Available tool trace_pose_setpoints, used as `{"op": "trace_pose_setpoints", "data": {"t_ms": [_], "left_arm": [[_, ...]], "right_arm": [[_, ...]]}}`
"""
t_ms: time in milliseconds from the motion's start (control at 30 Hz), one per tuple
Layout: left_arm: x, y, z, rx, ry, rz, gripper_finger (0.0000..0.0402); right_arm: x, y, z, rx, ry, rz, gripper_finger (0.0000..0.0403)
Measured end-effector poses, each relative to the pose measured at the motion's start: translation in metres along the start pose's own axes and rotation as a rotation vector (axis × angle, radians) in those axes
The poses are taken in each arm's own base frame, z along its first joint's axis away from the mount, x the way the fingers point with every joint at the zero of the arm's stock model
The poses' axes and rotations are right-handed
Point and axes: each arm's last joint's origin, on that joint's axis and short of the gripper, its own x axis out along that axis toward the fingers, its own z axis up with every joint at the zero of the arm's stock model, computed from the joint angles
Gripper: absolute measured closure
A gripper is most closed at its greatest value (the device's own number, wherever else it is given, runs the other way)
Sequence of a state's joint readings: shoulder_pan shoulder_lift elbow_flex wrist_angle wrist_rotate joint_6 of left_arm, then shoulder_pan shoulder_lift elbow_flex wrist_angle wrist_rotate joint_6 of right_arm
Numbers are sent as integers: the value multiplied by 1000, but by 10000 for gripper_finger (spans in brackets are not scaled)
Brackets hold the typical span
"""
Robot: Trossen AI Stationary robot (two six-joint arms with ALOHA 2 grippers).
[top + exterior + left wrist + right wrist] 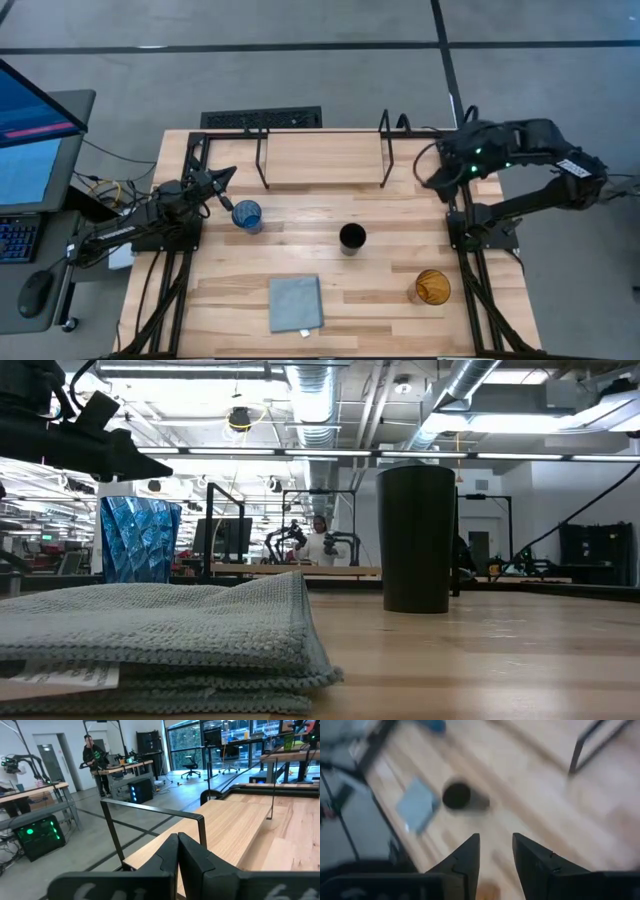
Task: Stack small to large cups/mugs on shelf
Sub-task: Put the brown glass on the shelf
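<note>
The translucent blue cup point(247, 216) stands on the table's left half, the black cup point(352, 238) near the middle, and the amber cup point(433, 288) at the near right. All three are upright on their bases. The light-wood shelf point(322, 158) stands on black legs at the far edge. My left gripper point(224, 178) is shut and empty. It hovers just left of and beyond the blue cup point(140, 540), pointing toward the shelf point(240, 825). My right gripper point(432, 180) is open and empty, raised near the shelf's right end, looking down at the black cup point(457, 796).
A folded grey-blue cloth point(296, 303) lies at the table's near edge, between the blue and amber cups. The shelf's black legs point(264, 160) stand on the table's far part. A monitor and keyboard point(25, 150) are off the table to the left.
</note>
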State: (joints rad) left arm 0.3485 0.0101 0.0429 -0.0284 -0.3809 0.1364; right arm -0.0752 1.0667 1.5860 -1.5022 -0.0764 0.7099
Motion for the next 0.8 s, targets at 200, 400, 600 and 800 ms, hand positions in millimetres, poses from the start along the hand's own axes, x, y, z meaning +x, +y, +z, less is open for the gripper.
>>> {"op": "trace_pose_setpoints", "data": {"t_ms": [200,400,600,800], "left_arm": [[0,0,0,24,0,0,401],[0,0,0,48,0,0,401],[0,0,0,38,0,0,401],[0,0,0,38,0,0,401]], "right_arm": [[26,21,-3,-30,202,-7,276],[56,48,-9,-141,346,-57,282],[80,79,-33,-311,463,-80,282],[89,104,-71,-509,544,-88,282]]}}
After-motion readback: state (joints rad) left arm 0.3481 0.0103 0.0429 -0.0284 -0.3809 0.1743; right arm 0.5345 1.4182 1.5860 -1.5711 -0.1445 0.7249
